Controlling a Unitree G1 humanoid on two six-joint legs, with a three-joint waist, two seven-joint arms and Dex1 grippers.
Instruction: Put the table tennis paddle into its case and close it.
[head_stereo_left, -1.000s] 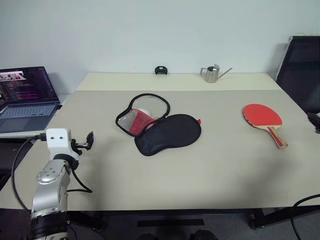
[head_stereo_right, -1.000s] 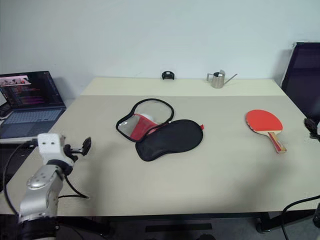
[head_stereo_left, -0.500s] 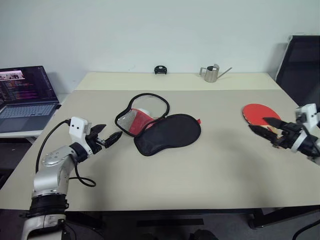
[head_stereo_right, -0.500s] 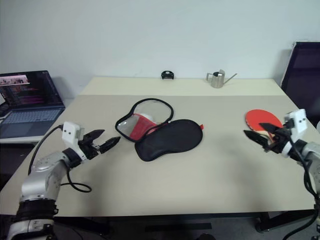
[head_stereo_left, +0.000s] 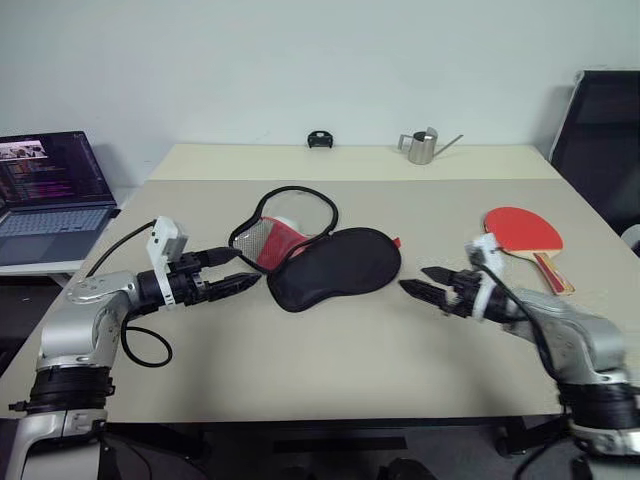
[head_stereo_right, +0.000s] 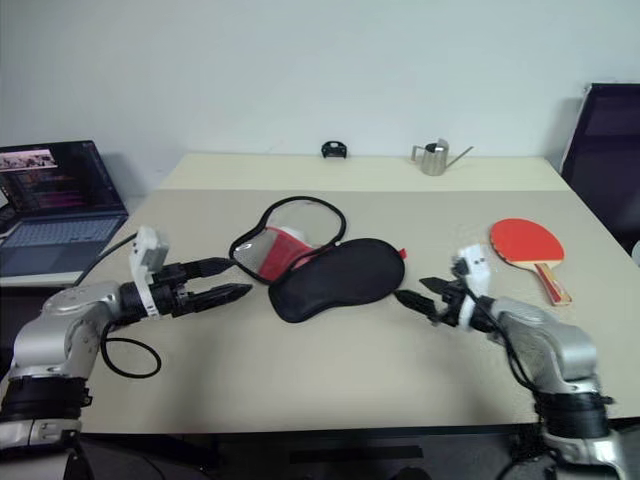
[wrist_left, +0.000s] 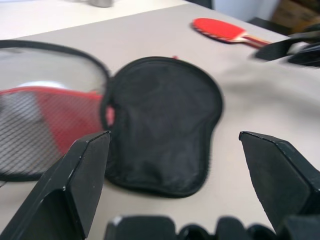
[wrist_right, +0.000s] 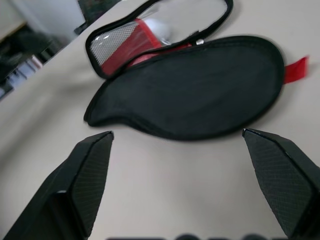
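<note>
Case (head_stereo_left: 320, 254): lies unzipped near the middle of the counter (head_stereo_left: 330, 350), spread in two halves; the black fabric half lies nearer the robot, the half with red lining and black mesh lies behind it toward the left, the two joined along one edge. A small red tab sticks out at the black half's right end.
Table tennis paddle (head_stereo_left: 527, 236): lies flat on the right side of the counter, red face up, handle pointing toward the near right; well apart from the case and outside it.
Left gripper (head_stereo_left: 232, 269): hangs low over the counter just left of the case, pointing right toward it; its two black fingers are spread apart with nothing between them. In the left wrist view the case sits between the fingers' tips, farther along.
Right gripper (head_stereo_left: 424, 281): hangs low over the counter between the case and the paddle, pointing left at the black half; fingers spread apart, holding nothing, tips just short of the case's right edge.
Laptop (head_stereo_left: 50, 195): open on a separate surface at the far left, screen lit.
Small metal pitcher (head_stereo_left: 424, 147): stands at the far edge of the counter.
Small black object (head_stereo_left: 320, 139): at the far edge, left of the pitcher; too small to tell what it is.
Black chair (head_stereo_left: 600, 140): beyond the counter's right end.
</note>
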